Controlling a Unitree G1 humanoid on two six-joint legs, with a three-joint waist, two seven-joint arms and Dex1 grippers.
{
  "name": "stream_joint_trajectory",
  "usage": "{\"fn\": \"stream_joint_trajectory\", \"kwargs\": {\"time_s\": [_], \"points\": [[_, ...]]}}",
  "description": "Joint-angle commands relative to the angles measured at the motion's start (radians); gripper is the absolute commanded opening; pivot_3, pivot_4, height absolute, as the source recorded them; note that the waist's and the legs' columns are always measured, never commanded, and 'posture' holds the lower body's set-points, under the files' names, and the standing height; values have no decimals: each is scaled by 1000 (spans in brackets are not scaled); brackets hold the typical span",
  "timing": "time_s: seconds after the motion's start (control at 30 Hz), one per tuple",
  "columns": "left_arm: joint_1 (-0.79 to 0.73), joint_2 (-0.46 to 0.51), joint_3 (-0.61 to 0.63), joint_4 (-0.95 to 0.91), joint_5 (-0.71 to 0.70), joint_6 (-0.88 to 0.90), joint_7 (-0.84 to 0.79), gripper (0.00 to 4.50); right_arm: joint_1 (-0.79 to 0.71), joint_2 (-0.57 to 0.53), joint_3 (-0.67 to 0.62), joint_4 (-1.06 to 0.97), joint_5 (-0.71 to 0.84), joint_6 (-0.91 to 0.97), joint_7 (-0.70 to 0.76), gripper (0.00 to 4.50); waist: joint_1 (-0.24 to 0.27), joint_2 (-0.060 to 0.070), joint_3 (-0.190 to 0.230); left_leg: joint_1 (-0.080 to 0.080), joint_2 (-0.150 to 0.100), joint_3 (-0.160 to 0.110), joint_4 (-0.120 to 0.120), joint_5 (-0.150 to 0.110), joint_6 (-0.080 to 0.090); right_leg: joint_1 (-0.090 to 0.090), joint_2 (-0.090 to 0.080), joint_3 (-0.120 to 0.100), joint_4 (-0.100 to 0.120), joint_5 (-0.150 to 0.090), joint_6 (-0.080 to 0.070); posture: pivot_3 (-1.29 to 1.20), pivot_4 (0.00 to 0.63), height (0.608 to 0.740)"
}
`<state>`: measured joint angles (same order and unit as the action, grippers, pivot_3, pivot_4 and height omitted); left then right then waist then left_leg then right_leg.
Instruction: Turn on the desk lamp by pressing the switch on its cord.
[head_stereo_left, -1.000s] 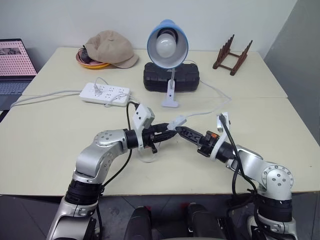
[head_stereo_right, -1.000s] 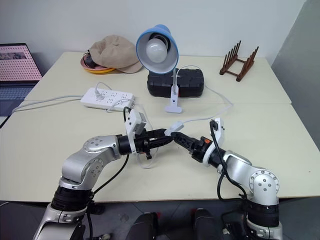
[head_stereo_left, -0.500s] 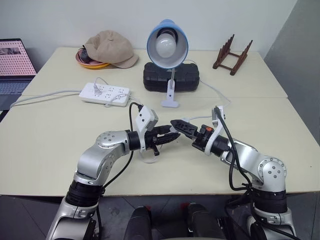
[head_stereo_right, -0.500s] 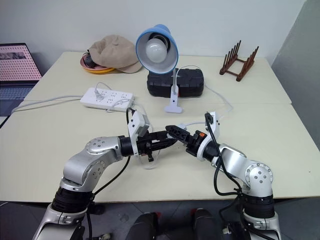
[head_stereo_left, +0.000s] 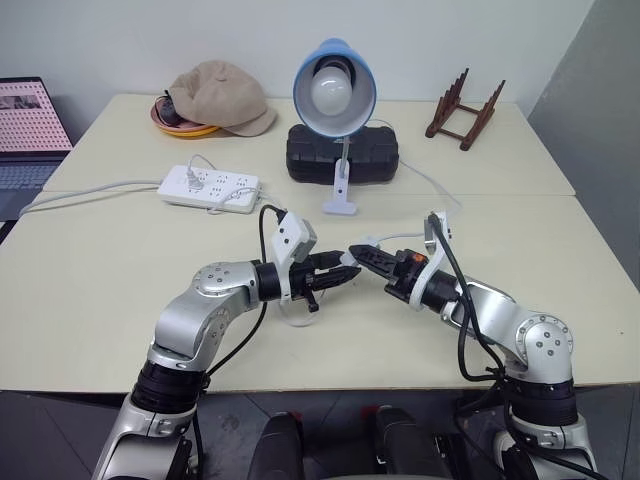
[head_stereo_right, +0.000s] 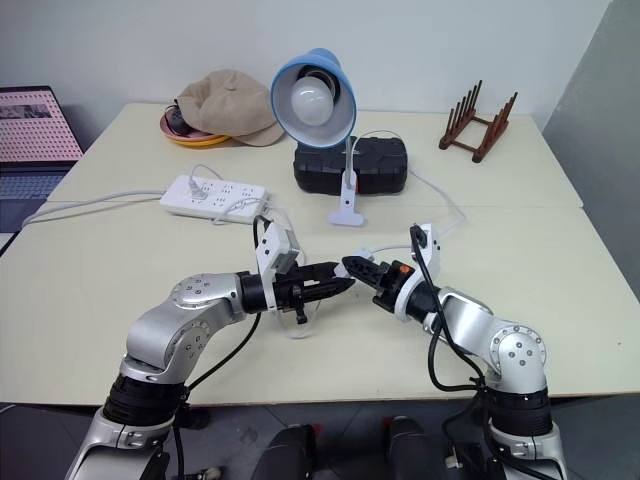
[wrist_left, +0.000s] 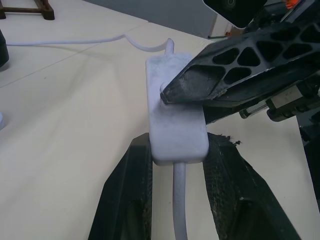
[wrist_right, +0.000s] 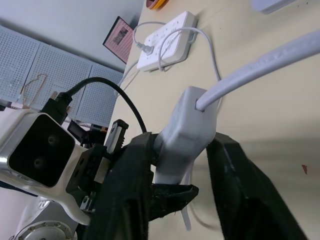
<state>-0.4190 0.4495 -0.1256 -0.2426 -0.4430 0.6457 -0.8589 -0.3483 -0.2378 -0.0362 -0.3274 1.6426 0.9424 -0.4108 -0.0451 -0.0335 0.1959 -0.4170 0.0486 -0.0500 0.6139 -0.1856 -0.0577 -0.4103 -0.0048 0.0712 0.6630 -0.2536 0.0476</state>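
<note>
The left tool clamps the switch (wrist_left: 175, 115) and the right one closes on it above a cream table (head_stereo_left: 100, 290) (lamp (head_stereo_left: 334, 88) seemingly unlit).

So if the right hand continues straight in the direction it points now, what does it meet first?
The switch. The right hand is still closing with its tip already on the switch's face, while the left hand holds the switch; directly behind comes the left hand itself.
</note>
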Motion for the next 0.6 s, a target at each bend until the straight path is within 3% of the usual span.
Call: {"fn": "stream_joint_trajectory", "kwargs": {"time_s": [0.03, 0.47, 0.5, 0.6], "points": [[-11, 7, 0, -41, -9, -13, -1, 1084, -5, -16, 4, -22, 15, -15, 15, 633, 0, 0, 0, 0, 0, 0, 0, 0, 0, 0, 0, 0, 0, 0, 0, 0, 150, 740], [-17, 15, -4, -34, -2, -18, -4, 1084, -10, -63, 27, -34, -13, -17, 55, 580, 0, 0, 0, 0, 0, 0, 0, 0, 0, 0, 0, 0, 0, -1, -1, 0, 150, 740], [-19, 19, -8, -32, 1, -18, -8, 1084, -10, -65, 24, -34, -5, -19, 62, 1140, 0, 0, 0, 0, 0, 0, 0, 0, 0, 0, 0, 0, 0, -1, -1, 0, 150, 740], [-27, 45, -19, -18, 19, -27, -31, 1084, -9, -85, 15, -40, 6, -21, 77, 1716, 0, 0, 0, 0, 0, 0, 0, 0, 0, 0, 0, 0, 0, -1, -1, 0, 150, 740]]}}
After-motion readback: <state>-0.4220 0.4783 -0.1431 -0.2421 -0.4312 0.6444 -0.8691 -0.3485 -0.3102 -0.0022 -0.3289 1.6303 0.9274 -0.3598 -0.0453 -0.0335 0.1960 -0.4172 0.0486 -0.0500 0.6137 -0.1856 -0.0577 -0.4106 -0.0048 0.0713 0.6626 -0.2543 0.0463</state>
